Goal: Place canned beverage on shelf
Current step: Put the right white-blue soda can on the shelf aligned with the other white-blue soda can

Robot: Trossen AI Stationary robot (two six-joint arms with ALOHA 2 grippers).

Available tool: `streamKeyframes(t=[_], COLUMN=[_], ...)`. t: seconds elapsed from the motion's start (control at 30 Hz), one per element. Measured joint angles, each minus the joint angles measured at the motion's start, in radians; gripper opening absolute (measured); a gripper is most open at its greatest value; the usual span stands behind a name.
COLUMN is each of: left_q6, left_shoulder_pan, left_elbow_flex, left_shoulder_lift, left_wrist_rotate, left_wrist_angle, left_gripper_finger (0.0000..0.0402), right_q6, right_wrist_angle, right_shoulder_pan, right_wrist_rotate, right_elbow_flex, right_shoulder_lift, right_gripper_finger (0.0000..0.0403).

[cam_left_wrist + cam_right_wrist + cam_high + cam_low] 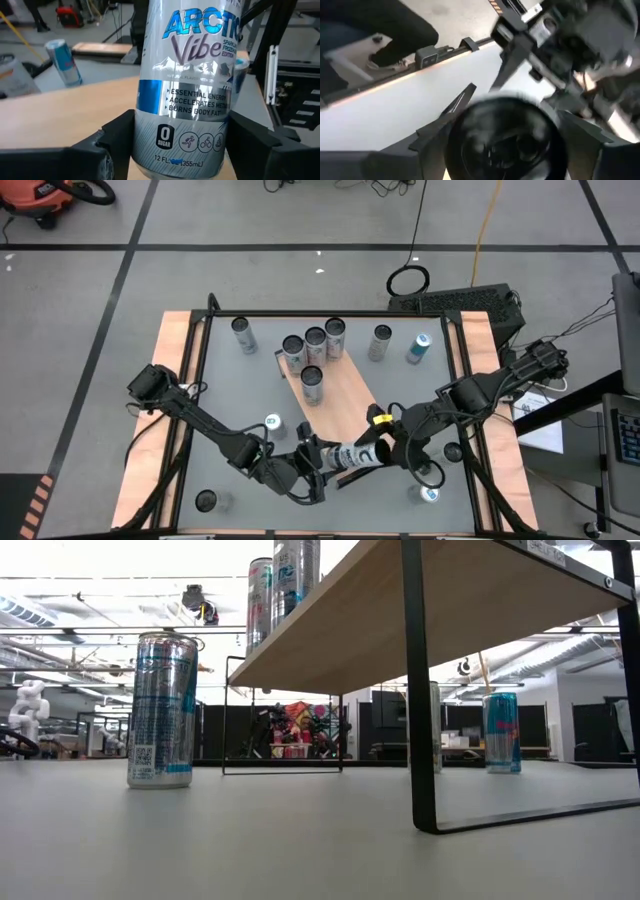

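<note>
"ARCTIC Vibe", "0 SUGAR" and "12 FL" are read on the can (182, 95), pinched by the left gripper (318, 462) at the shelf's (345, 395) near edge; the right gripper (385, 448) seems spread around its end.

The scene from above is evenly and brightly lit, with only soft, short shadows thrown beside the cans (313, 385) on the shelf (340, 395). In the low view, glare is seen from ceiling strip lights, the background is washed out near the top, and the underside of the shelf (400, 620) is shaded; a pale sheen is spread over the bench (300, 840). In the left wrist view the held can (185, 95) is sharp, while the room behind is slightly soft. The right wrist view is heavily smeared by motion blur, and the dark can end (505, 140) is out of focus
</note>
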Motion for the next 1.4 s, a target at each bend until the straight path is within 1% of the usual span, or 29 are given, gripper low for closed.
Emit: streamKeyframes(t=[0.1, 0.27, 0.33, 0.47, 0.6, 0.67, 0.83, 0.97, 1.2, 1.33, 1.4], left_q6=[0.048, 0.091, 0.092, 0.091, 0.107, 0.121, 0.171, 0.187, 0.194, 0.200, 0.195], left_shoulder_pan=[-0.001, -0.006, -0.008, -0.017, -0.020, -0.020, -0.020, -0.014, 0.005, 0.011, 0.012], left_elbow_flex=[0.000, 0.000, 0.000, 0.000, 0.000, 0.000, 0.000, 0.000, 0.001, 0.002, 0.002], left_shoulder_lift=[0.000, 0.000, 0.000, 0.000, 0.000, 0.000, -0.001, -0.002, -0.003, 0.003, 0.004], left_wrist_rotate=[0.000, -0.006, -0.027, -0.092, -0.111, -0.110, -0.109, -0.109, -0.100, -0.100, -0.108], left_wrist_angle=[0.047, 0.081, 0.086, 0.087, 0.114, 0.136, 0.175, 0.185, 0.218, 0.218, 0.208], left_gripper_finger=[0.0247, 0.0247, 0.0247, 0.0247, 0.0247, 0.0247, 0.0247, 0.0247, 0.0247, 0.0247, 0.0247], right_q6=[0.105, 0.273, 0.334, 0.440, 0.559, 0.595, 0.592, 0.531, 0.496, 0.496, 0.498], right_wrist_angle=[-0.024, -0.084, -0.082, 0.013, 0.091, 0.157, 0.413, 0.528, 0.732, 0.791, 0.809], right_shoulder_pan=[0.000, 0.001, 0.002, 0.018, 0.023, 0.021, 0.023, 0.028, 0.040, 0.042, 0.043], right_wrist_rotate=[0.032, 0.037, 0.033, 0.026, 0.111, 0.123, 0.109, 0.109, 0.073, 0.078, 0.112], right_elbow_flex=[0.000, 0.000, -0.001, -0.054, -0.125, -0.165, -0.290, -0.363, -0.413, -0.420, -0.420], right_shoulder_lift=[-0.003, -0.018, -0.028, -0.064, -0.110, -0.134, -0.192, -0.219, -0.214, -0.213, -0.214], right_gripper_finger=[0.0285, 0.0285, 0.0285, 0.0285, 0.0285, 0.0285, 0.0285, 0.0285, 0.0285, 0.0278, 0.0269])
